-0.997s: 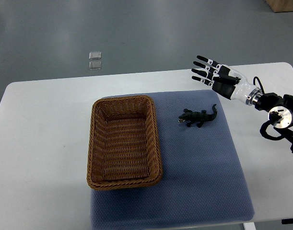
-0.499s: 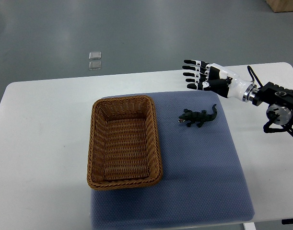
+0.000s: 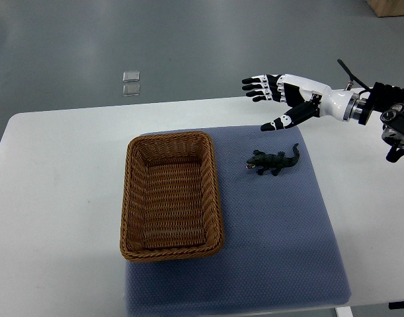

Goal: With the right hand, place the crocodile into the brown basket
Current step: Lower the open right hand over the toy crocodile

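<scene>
A small dark green toy crocodile [image 3: 274, 160] lies on the blue mat [image 3: 274, 231], its tail pointing up and right. To its left stands the brown wicker basket [image 3: 170, 246], with nothing inside. My right hand [image 3: 271, 99] hovers above and slightly behind the crocodile, black-and-white fingers spread wide and thumb [image 3: 281, 121] pointing down-left; it holds nothing. Its arm enters from the right edge. The left arm does not show.
The mat covers the middle of a white table [image 3: 56, 198]. Grey floor lies beyond the table's far edge, with a small clear object [image 3: 131, 84] on it. A wooden box corner [image 3: 390, 6] shows at the top right.
My right hand has moved left and farther back over the table's far edge, and turned so the fingers spread wider with the thumb dropping down. Crocodile and basket have not moved.
</scene>
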`<state>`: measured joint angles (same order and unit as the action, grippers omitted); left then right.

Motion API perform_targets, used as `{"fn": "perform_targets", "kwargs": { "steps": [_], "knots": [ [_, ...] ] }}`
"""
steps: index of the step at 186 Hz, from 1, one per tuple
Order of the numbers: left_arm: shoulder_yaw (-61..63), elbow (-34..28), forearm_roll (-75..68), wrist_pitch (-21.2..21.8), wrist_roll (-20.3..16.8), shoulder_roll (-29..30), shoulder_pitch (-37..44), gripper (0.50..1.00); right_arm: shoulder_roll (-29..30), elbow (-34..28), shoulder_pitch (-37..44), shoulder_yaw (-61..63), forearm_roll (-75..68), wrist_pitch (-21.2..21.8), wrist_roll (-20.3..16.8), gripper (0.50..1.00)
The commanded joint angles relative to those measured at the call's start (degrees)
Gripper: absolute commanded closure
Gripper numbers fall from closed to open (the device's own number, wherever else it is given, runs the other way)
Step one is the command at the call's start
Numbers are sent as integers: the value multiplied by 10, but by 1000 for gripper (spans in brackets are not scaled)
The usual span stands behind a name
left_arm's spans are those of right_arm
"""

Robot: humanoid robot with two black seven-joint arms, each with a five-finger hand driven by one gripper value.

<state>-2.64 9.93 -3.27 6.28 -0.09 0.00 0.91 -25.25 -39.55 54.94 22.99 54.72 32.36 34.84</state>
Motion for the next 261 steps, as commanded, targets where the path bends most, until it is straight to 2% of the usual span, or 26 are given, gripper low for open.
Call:
{"fn": "perform_targets", "kwargs": {
  "steps": [1, 17, 57, 111, 134, 182, 261],
  "knots": [
    [0, 0, -1, 0, 0, 0, 0, 500, 0, -2, 6, -1, 98, -5, 2, 570],
    [0, 0, 0, 0, 0, 0, 1, 500, 2, -3, 15, -1, 166, -21, 2, 572],
    [0, 0, 0, 0, 0, 0, 0, 500, 6, -4, 33, -25, 317, -100, 2, 572],
    [0, 0, 0, 0, 0, 0, 1, 500, 10, -3, 109, -241, 349, -237, 2, 572],
    [0, 0, 0, 0, 0, 0, 0, 500, 11, -3, 124, -279, 349, -244, 2, 572],
    [0, 0, 0, 0, 0, 0, 0, 500, 18, -3, 118, -291, 349, -248, 2, 572],
    [0, 0, 0, 0, 0, 0, 0, 500, 37, 14, 107, -318, 350, -277, 2, 572]
  ]
}}
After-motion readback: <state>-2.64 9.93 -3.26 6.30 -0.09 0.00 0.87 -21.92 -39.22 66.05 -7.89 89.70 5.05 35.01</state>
